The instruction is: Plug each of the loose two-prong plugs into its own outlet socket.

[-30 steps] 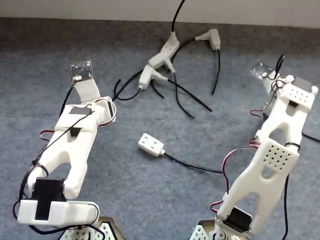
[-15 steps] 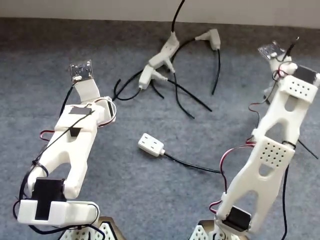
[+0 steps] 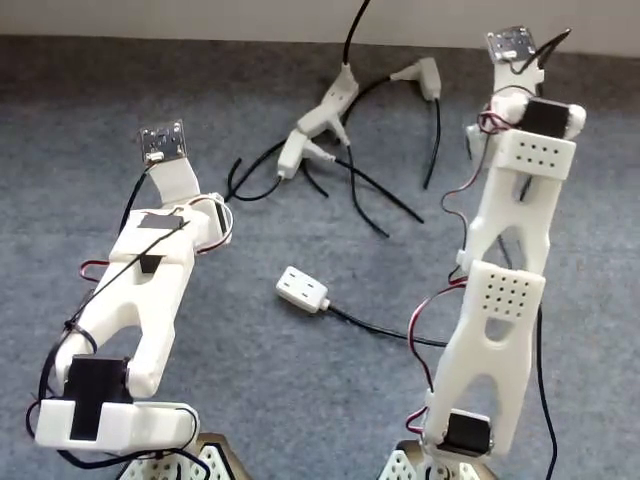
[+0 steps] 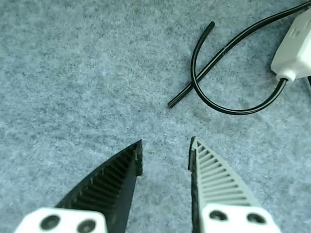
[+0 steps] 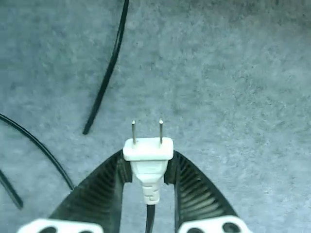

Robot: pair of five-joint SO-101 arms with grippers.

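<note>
Grey felt-like covering is lying over the table [image 3: 120, 80]. The outlet socket [image 3: 302, 289] is sitting on it between the two arms, slotted face upward. Its long axis is running slantwise, and its cable is trailing toward the right arm's base.

The right tool [image 5: 148, 156] is clamping a white two-prong plug [image 5: 148, 148] by the body, with the jaws pressing both flanks. The prongs are pointing straight ahead along the tool's own axis, and the cord is running rearward between the jaws. In the high view that arm is stretching beyond the socket on its far right side, so the plug is sitting well apart from it.

The left tool [image 4: 165, 145] is hanging with jaws apart, gripping nothing, beside a black cable loop [image 4: 228, 82] on the socket's far left side.

Judgement: the plug needs carrying toward the socket, with its prongs tipping down to face the slots.

More plugs [image 3: 318, 120] are lying beyond the socket, already plugged into other outlet sockets. No writing is proving legible on plug or socket.
</note>
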